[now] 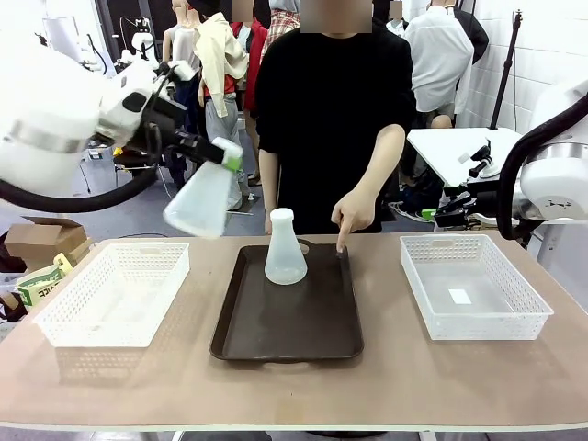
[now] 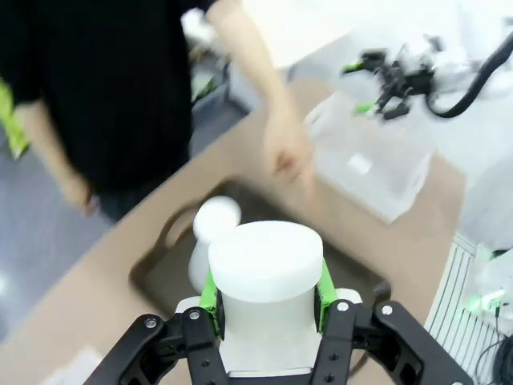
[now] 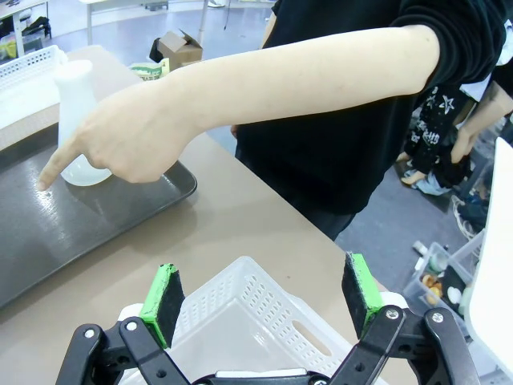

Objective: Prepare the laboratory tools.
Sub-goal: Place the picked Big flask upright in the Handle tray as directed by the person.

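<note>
Left gripper (image 1: 230,154) clamped on neck of a frosted conical flask (image 1: 202,202), held tilted in the air between left basket (image 1: 115,294) and tray. Second flask (image 1: 285,248) upright on brown tray (image 1: 287,322); person's hand (image 1: 352,216) points at tray beside it. Right gripper (image 3: 264,309) fingers apart, empty. Flasks likely light, stiff, slick; the neck looks the best hold.

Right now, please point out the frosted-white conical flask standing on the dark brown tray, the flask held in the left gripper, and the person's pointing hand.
Standing flask (image 1: 285,253): front view, its body.
Held flask (image 1: 202,204): front view, its wide base.
Pointing hand (image 3: 120,140): right wrist view, its back.
</note>
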